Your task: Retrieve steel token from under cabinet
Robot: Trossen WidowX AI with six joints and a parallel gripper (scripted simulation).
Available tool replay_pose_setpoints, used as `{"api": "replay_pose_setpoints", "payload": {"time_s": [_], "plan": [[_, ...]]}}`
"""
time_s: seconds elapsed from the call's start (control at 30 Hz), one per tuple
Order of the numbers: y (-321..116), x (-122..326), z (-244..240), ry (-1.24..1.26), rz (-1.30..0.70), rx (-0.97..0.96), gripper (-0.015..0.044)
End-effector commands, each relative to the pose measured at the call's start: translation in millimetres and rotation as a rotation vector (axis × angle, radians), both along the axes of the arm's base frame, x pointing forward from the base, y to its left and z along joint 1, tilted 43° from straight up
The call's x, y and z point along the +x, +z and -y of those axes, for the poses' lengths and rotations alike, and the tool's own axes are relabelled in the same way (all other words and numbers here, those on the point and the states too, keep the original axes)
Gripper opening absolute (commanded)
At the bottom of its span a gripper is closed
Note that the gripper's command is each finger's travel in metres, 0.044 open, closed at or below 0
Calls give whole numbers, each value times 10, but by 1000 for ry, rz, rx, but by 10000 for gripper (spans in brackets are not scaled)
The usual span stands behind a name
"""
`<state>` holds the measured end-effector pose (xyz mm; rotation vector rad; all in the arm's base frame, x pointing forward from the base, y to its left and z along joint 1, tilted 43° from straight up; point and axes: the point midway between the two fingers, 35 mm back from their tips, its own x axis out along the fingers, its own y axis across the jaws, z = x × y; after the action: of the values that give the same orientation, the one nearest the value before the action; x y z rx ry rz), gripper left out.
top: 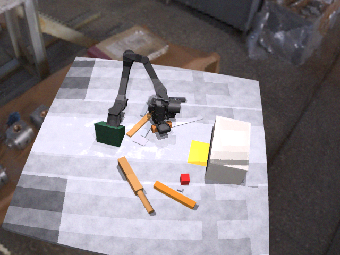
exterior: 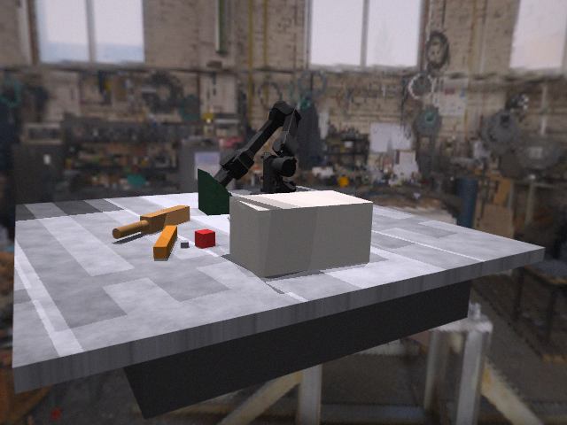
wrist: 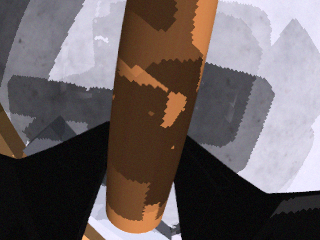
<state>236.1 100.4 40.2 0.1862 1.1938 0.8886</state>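
One worktop: top and exterior views show it carrying everything.
Cabinet: pale, closed sides toward the exterior camera.
Arm: bent high; its near end meets the green block in the top view.
Tool: gripping an orange-brown round handle, close up in wrist; only top shows its thin rod.
Yellow area: top only, before the cabinet.
Red cube: near an orange bar, both views.
Token: unseen in every view; whether it is under the cabinet, I cannot tell.
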Motion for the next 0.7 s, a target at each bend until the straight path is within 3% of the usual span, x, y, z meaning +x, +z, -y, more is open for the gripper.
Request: {"api": "replay_pose_setpoints", "payload": {"time_s": [0.0,0.67], "plan": [[23,-3,0,-23,-10,2,0],[29,-8,-7,-134,-114,16,0]]}}
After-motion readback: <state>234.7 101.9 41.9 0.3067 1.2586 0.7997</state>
